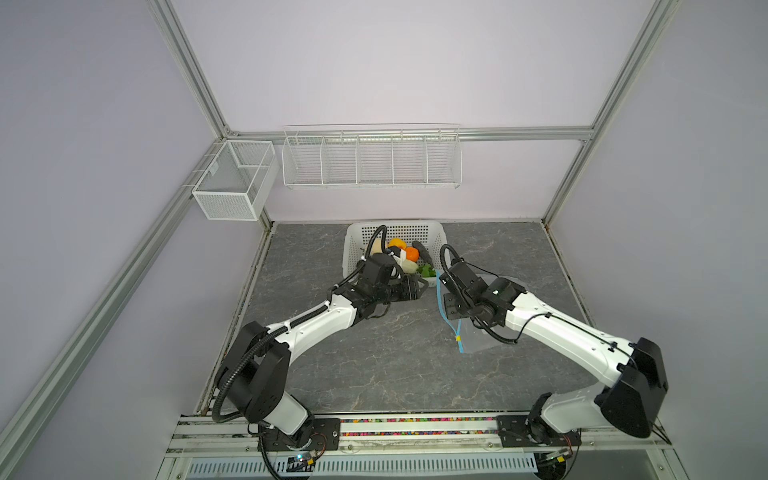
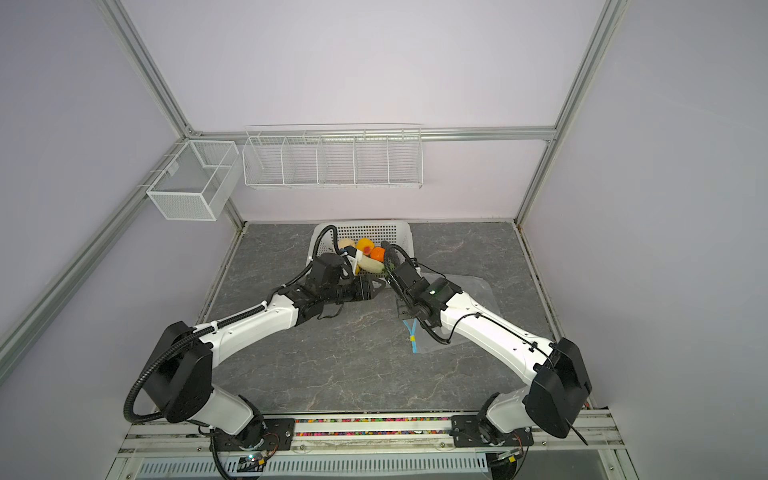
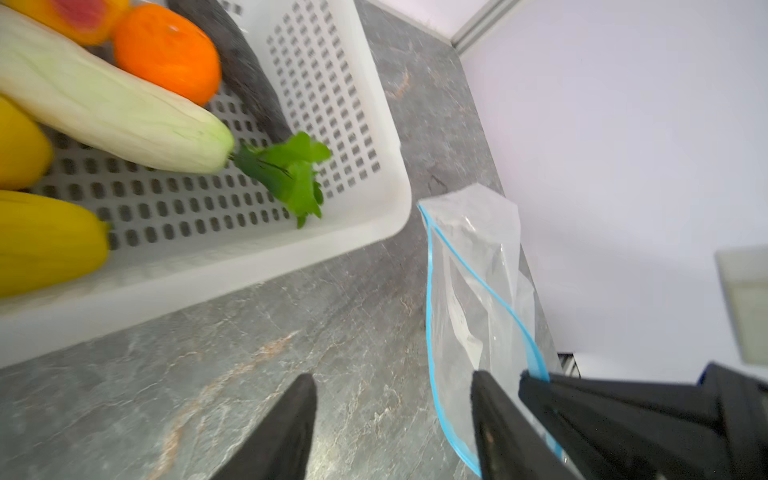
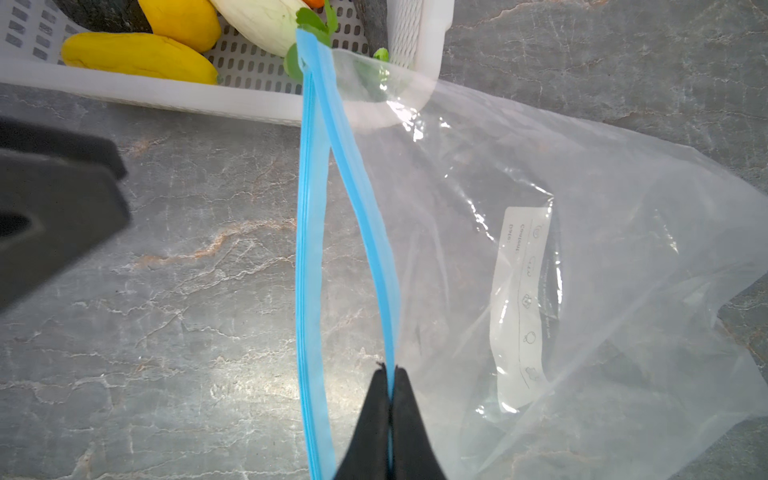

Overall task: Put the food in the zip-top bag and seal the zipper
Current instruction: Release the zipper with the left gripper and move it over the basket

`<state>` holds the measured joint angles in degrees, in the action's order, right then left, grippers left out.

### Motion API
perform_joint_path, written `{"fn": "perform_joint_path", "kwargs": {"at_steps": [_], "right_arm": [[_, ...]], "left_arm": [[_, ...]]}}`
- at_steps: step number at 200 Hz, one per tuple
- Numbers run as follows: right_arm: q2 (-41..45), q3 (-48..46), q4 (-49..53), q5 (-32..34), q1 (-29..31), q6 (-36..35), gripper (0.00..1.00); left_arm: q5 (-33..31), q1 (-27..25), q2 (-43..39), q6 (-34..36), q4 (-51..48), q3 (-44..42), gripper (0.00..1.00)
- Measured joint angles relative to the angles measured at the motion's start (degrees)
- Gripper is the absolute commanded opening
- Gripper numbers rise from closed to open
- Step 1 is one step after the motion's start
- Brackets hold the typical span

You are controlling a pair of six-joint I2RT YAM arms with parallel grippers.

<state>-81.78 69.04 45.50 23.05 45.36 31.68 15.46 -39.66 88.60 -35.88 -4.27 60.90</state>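
Note:
The clear zip-top bag (image 4: 582,249) lies on the grey table, its mouth parted. My right gripper (image 4: 390,370) is shut on one side of the light-blue zipper (image 4: 365,199) and lifts it; the other side (image 4: 309,249) hangs lower. The yellow slider (image 1: 458,338) sits at the near end of the strip. My left gripper (image 3: 392,380) is open and empty just left of the mouth, low over the table. The food (image 1: 401,249) lies in the white basket (image 3: 365,124): an orange (image 3: 166,50), a pale long vegetable (image 3: 112,108), yellow pieces (image 3: 45,241), a leafy green (image 3: 291,174), a dark piece (image 3: 241,66).
The perforated basket (image 1: 395,230) stands at the back middle of the table, its near corner close to the bag's far end. Two wire racks (image 1: 370,158) hang on the back and left walls above the table. Bare table (image 1: 395,365) lies in front of both arms.

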Motion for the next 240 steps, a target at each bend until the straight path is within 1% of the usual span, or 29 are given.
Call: {"fn": "perform_joint_path", "kwargs": {"at_steps": [12, 29, 68, 98, 111, 136, 160, 179, 201, 231, 240], "right_arm": [[0.00, 0.00, -0.07, -0.04, 0.00, -0.02, 0.06], [0.00, -0.02, -0.42, -0.22, 0.00, -0.02, 0.06], [-0.11, -0.04, -1.36, -0.59, 0.00, -0.42, 0.06], [-0.26, -0.39, -2.36, -0.98, 0.00, -0.59, 0.06], [-0.26, -0.87, -3.02, -1.18, 0.00, -0.79, 0.06], [-0.28, -1.75, -3.72, -1.53, 0.00, -1.33, 0.06], [-0.70, -1.99, -4.50, -1.92, 0.00, -1.88, 0.06], [-0.98, -2.32, -5.25, -2.19, -0.02, -2.16, 0.06], [-1.03, -2.49, -5.68, -2.36, -0.07, -2.43, 0.06], [-1.29, -2.51, -6.23, -3.02, -0.66, -2.82, 0.06], [-1.51, -2.51, -6.49, -3.17, -0.72, -2.89, 0.06]], "left_arm": [[-2.64, 0.96, 0.07, 1.46, -3.91, 3.45, 0.74], [-5.55, 2.38, 0.50, 3.56, -8.28, 7.82, 0.78], [-9.27, 6.40, 5.51, 7.56, -16.31, 17.66, 0.80], [-8.96, 9.81, 13.22, 10.23, -22.64, 25.18, 0.80], [-8.37, 10.82, 17.77, 11.82, -26.16, 30.01, 0.79], [-8.09, 11.28, 25.97, 14.97, -32.20, 39.39, 0.78], [-7.96, 11.45, 31.61, 16.87, -36.22, 45.92, 0.77], [-7.98, 11.96, 33.86, 17.33, -37.57, 47.89, 0.77], [-8.74, 12.92, 34.56, 17.07, -37.88, 47.98, 0.77], [-11.69, 14.49, 34.56, 15.23, -36.63, 47.82, 0.82], [-12.63, 15.06, 34.56, 14.75, -35.85, 47.60, 0.85]]}}
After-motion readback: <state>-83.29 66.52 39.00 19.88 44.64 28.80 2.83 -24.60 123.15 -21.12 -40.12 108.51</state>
